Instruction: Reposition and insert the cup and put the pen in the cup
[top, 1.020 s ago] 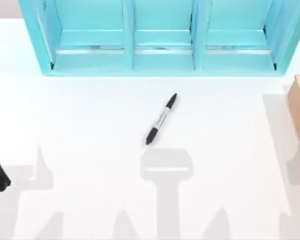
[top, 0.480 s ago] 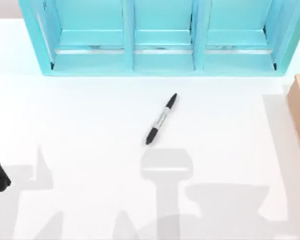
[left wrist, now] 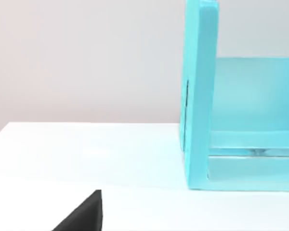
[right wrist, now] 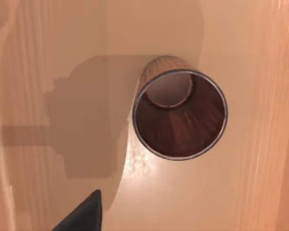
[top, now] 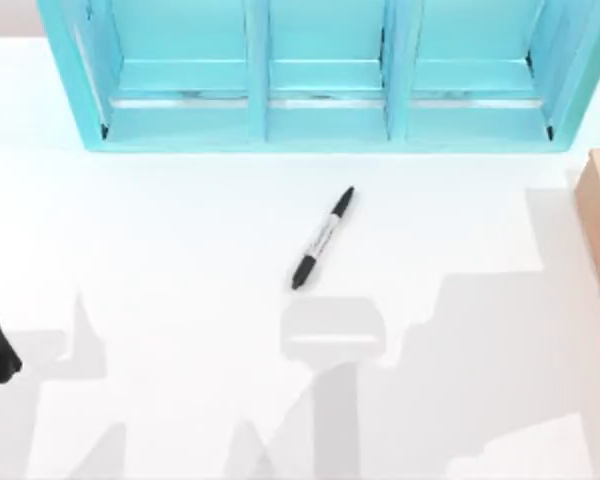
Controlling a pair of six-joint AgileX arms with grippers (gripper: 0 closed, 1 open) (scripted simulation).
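Right gripper, finger state impossible to tell, above the cup inside the wooden box; pen on the table.

The pen has a labelled barrel, its print too small to read.

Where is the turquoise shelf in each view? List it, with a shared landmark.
Top view: turquoise shelf at the far edge of the white table, beyond the pen.
Left wrist view: its end wall, standing on the table.
Right wrist view: the cup inside the wooden box.
Shared landmark: the white table.
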